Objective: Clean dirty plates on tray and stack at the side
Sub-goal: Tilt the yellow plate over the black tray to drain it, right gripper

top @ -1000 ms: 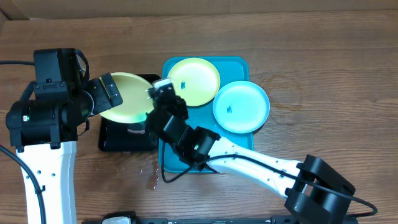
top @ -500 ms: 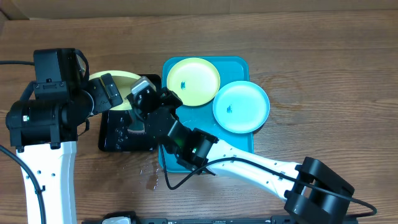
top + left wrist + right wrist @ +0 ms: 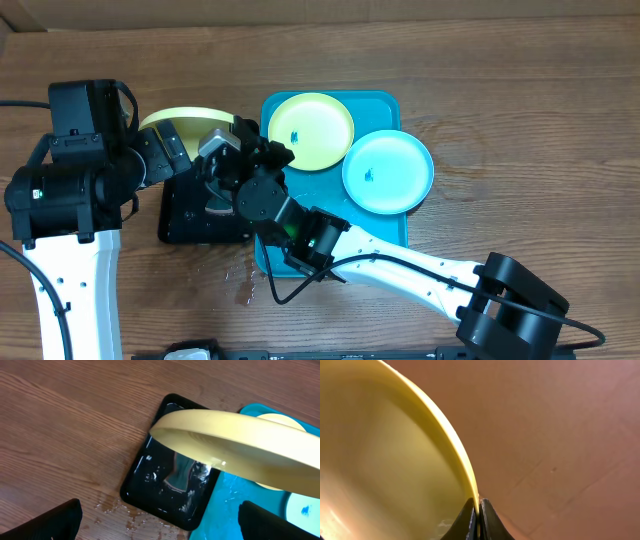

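My right gripper (image 3: 479, 512) is shut on the rim of a pale yellow-green plate (image 3: 385, 450). It holds that plate (image 3: 185, 121) tilted on edge above the back of the black tray (image 3: 200, 222). In the left wrist view the tilted plate (image 3: 235, 435) hangs over the black tray (image 3: 165, 485). My left gripper (image 3: 160, 522) is open with nothing between its fingers, just left of the held plate (image 3: 172, 152). On the cyan tray (image 3: 388, 228) lie a second yellow-green plate (image 3: 311, 131) and a light cyan plate (image 3: 388, 171), each with a small blue smudge.
The black tray is wet and glossy inside. Water drops (image 3: 245, 282) lie on the wooden table by its front right corner. The right arm (image 3: 400, 265) reaches across the front of the cyan tray. The left arm's base (image 3: 65, 200) stands at the left.
My right gripper has carried the yellow-green plate leftward and back, tipping it from nearly flat onto its edge over the black tray. The left arm has barely moved.
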Controlling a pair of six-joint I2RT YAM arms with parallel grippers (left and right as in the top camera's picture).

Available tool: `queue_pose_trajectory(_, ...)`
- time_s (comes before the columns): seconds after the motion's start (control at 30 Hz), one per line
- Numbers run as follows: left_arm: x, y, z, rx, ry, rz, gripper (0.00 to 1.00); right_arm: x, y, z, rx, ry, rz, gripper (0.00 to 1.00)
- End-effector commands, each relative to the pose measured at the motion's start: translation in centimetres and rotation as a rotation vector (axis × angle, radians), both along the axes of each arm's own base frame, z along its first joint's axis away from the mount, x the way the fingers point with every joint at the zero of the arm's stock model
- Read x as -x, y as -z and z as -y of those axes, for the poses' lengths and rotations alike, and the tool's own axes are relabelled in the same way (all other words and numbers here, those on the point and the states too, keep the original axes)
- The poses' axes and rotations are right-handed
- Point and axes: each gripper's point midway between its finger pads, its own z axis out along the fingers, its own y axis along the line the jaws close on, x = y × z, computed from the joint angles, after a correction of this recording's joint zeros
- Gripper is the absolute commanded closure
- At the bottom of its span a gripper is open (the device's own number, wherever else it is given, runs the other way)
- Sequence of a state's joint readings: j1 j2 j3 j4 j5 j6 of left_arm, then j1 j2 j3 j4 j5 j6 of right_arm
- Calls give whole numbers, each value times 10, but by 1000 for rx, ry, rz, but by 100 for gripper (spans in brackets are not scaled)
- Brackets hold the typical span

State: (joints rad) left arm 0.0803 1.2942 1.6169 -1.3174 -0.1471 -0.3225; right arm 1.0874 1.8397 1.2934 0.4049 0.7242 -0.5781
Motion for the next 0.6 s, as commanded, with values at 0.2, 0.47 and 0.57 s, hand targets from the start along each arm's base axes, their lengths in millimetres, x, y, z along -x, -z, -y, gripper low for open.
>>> queue_pose_trajectory(0.2, -4, -5, 6, 28, 5, 26, 0, 33, -33, -31, 103, -118, 146, 96)
queue_pose_trajectory(0.47, -4, -5, 6, 28, 5, 26, 0, 34, -34, -30, 109, -108, 154, 96)
queue_pose_trajectory(0.57, -4, -5, 6, 28, 5, 26, 0, 33, -34, -27, 110, -92, 152, 96)
